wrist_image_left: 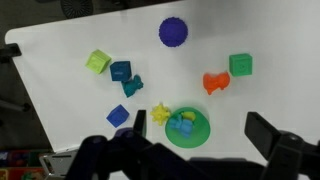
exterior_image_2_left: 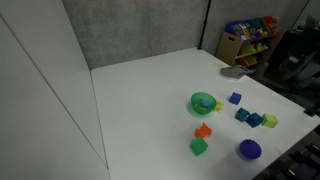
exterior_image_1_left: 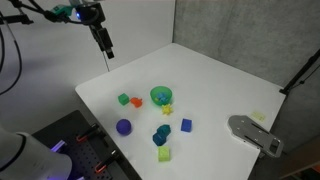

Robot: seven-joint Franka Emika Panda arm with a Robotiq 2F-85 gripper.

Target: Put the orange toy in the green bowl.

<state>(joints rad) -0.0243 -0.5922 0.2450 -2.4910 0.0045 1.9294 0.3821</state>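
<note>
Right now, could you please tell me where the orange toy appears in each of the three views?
Exterior view: the orange toy sits left of centre, between the small green cube and the green bowl.
Exterior view: lower right, below the bowl and above the cube.
Wrist view: right of centre, up and right of the bowl.
Shared landmark: the cube lies right beside it.

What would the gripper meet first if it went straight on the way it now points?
Probably the green bowl, or the white table right beside it: in the wrist view the bowl sits between the open gripper fingers, nothing nearer. Depth is unclear.
</note>
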